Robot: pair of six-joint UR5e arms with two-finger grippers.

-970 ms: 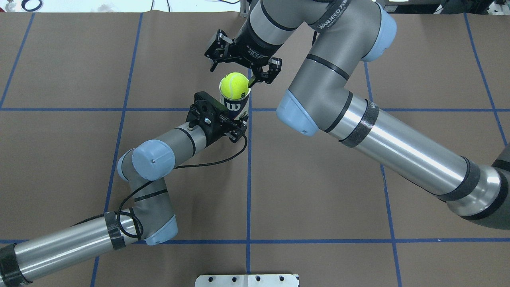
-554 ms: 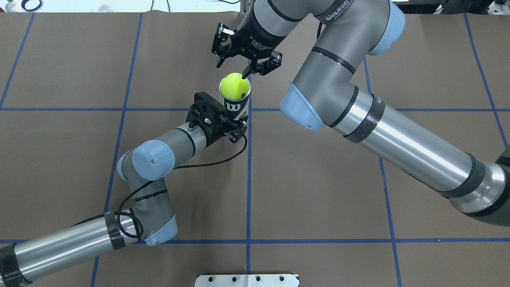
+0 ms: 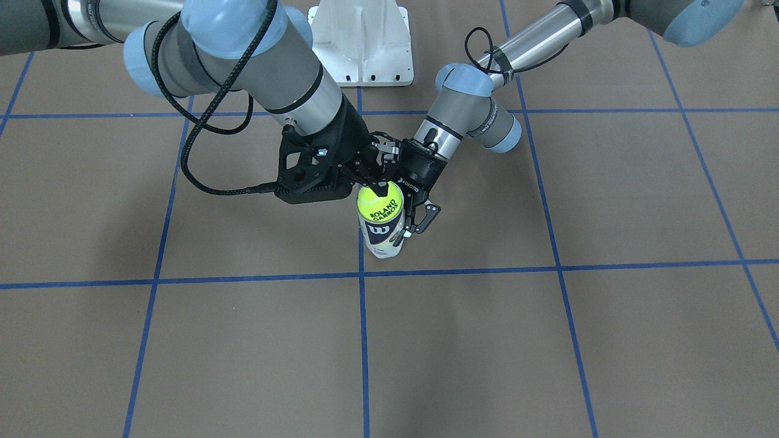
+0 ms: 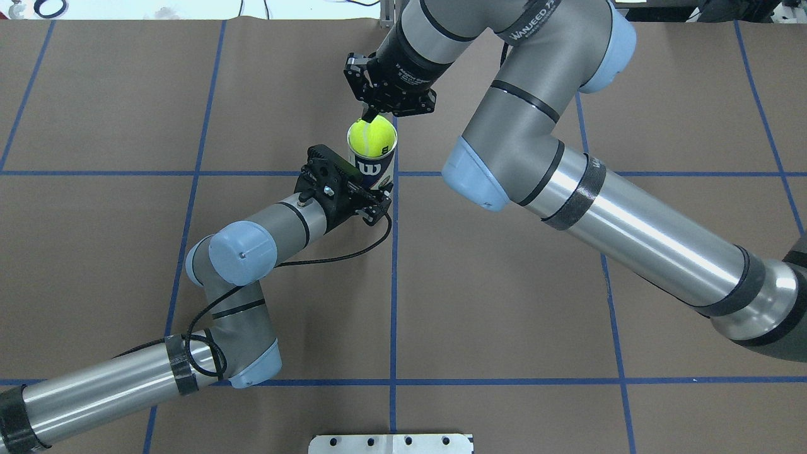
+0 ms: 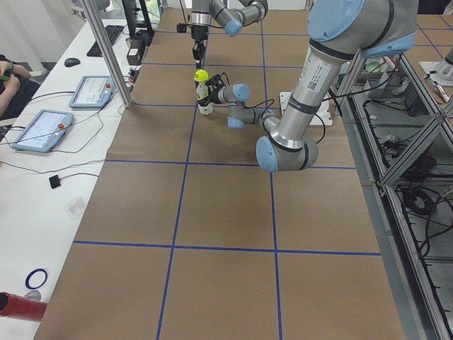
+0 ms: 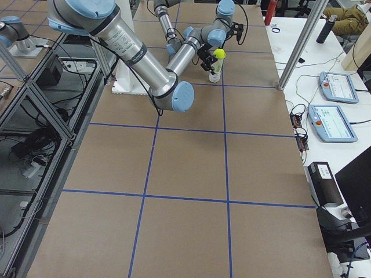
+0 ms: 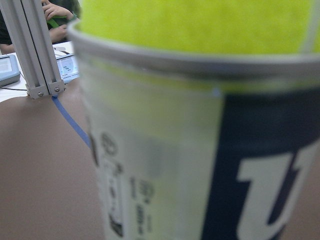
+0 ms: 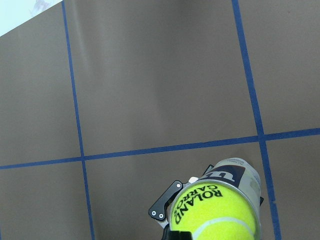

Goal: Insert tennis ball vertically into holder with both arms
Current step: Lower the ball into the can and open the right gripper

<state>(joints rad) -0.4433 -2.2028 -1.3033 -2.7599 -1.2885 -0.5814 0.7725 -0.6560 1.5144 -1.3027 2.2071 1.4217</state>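
Nearest you, the left hand (image 4: 369, 192) is clamped round the lower part of the holder (image 4: 377, 171), which stands upright on the counter (image 4: 504, 284) beside a blue tape line. The tennis ball (image 4: 371, 137) sits in the holder's mouth, lodged at the metal rim with its top half still proud. It is not yet seated. Just beyond it, the right hand (image 4: 371, 116) has its fingers drawn together on nothing, and their tips are right over the top of the ball.

Watch that contact point, though it looks about over the ball's centre. A push from off centre would likely drive the ball against the near rim rather than straight down. That could jam it or tip the holder in the low grip. The narrow tips could also skid off the felt and strike the rim. If the left hand squeezes the thin plastic out of round, expect the ball to bind. Stay centred over the ball while pressing.
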